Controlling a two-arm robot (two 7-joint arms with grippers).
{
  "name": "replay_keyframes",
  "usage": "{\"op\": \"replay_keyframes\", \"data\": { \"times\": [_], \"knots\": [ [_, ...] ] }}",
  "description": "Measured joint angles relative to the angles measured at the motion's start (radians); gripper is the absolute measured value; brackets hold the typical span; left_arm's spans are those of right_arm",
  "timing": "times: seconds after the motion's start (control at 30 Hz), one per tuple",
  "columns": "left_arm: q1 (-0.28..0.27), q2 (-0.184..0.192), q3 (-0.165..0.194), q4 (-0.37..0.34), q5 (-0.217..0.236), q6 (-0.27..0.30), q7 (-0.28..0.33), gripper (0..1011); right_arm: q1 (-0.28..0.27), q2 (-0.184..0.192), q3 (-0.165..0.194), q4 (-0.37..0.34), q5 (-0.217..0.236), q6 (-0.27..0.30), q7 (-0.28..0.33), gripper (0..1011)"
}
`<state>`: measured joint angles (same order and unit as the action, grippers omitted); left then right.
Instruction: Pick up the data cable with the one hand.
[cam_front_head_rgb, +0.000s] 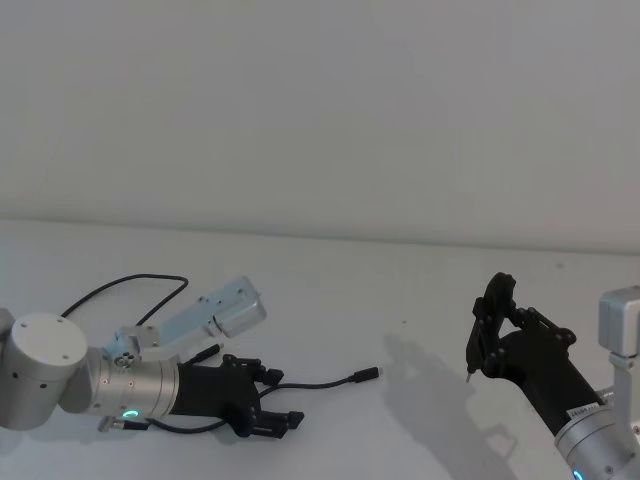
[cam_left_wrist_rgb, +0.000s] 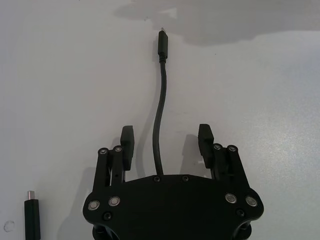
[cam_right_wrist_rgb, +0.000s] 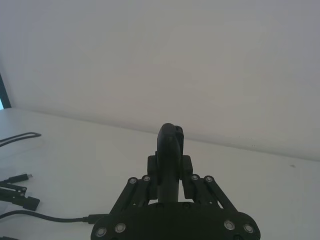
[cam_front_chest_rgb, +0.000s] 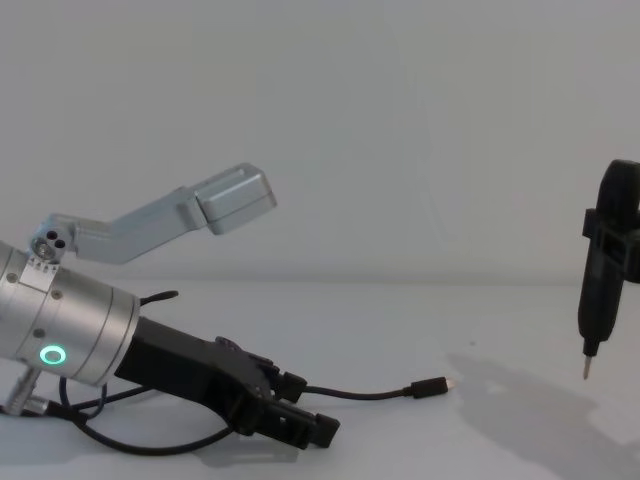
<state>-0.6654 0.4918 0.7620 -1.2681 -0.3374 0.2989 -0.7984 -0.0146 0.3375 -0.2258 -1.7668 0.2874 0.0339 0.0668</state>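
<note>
Left tool (cam_front_head_rgb: 282, 400), lower left, stands wide astride the data cable (cam_front_head_rgb: 325, 383) on the counter (cam_front_head_rgb: 400, 290). Cable looks light and limp: grip mid-run, not the plug (cam_front_head_rgb: 365, 375). Right tool (cam_front_head_rgb: 488, 318), lower right, clamps a pen-like probe (cam_front_chest_rgb: 597, 290).

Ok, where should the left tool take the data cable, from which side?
Take the data cable on the straight stretch lying flat on the table between the left tool's open fingers; come along its run from the robot's left, closing across it. The right tool holds a pen, raised aside.

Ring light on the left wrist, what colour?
Green. The ring light shows best in the chest view.
</note>
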Motion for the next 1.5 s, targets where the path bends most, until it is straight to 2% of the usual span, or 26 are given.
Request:
{"op": "replay_keyframes", "data": {
  "times": [1.5],
  "knots": [
    [0.000, 0.002, 0.001, 0.000, 0.002, 0.001, 0.002, 450, 0.000, 0.000, 0.000, 0.000, 0.000, 0.000, 0.000, 274]
  ]
}}
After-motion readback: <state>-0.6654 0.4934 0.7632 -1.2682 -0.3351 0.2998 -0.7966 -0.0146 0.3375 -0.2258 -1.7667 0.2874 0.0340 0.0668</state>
